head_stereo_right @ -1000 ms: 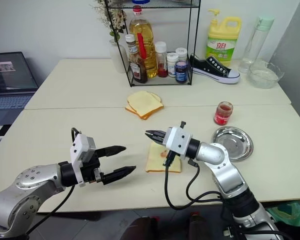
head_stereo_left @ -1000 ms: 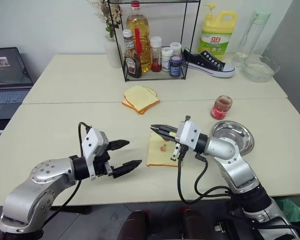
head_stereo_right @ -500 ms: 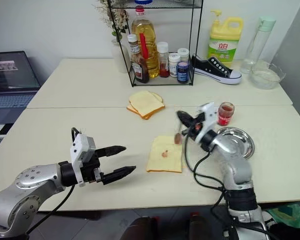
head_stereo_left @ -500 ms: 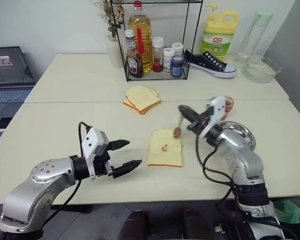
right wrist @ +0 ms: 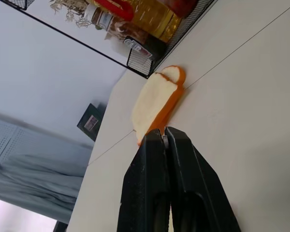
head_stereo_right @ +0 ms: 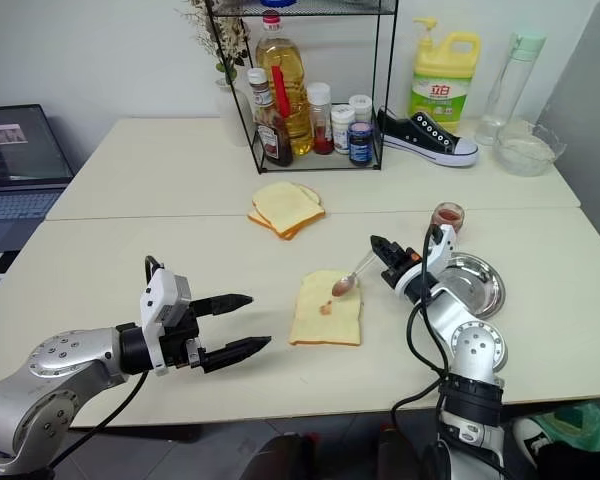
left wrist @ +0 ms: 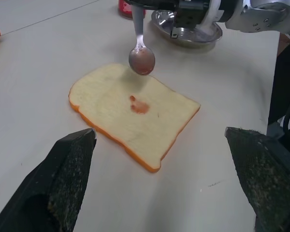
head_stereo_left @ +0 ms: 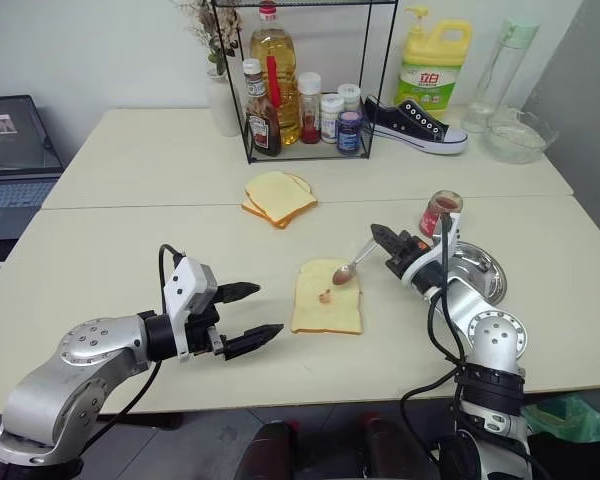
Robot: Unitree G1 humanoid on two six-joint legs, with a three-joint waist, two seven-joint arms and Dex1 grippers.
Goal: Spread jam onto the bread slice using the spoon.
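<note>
The bread slice (head_stereo_left: 320,305) lies flat on the table in front of me, with a small red smear of jam (left wrist: 139,106) near its middle. My right gripper (head_stereo_left: 381,236) is shut on the handle of the spoon (head_stereo_left: 344,275), whose red-smeared bowl hangs just above the slice's far right edge. The jam jar (head_stereo_left: 441,213) stands behind the right gripper, apart from it. To the left of the slice my left gripper (head_stereo_left: 266,309) stays open with nothing between its fingers (left wrist: 70,179).
A round steel plate (head_stereo_left: 488,280) sits right of the right arm. A stack of bread slices (head_stereo_left: 278,196) lies farther back. At the table's back stand a wire rack of bottles (head_stereo_left: 300,100), a shoe (head_stereo_left: 417,125), a yellow detergent bottle (head_stereo_left: 435,65) and a glass bowl (head_stereo_left: 520,137).
My right arm has swung from over the bread to the right and its wrist has rolled; the spoon now reaches back to the slice's far edge. The left arm has not moved.
</note>
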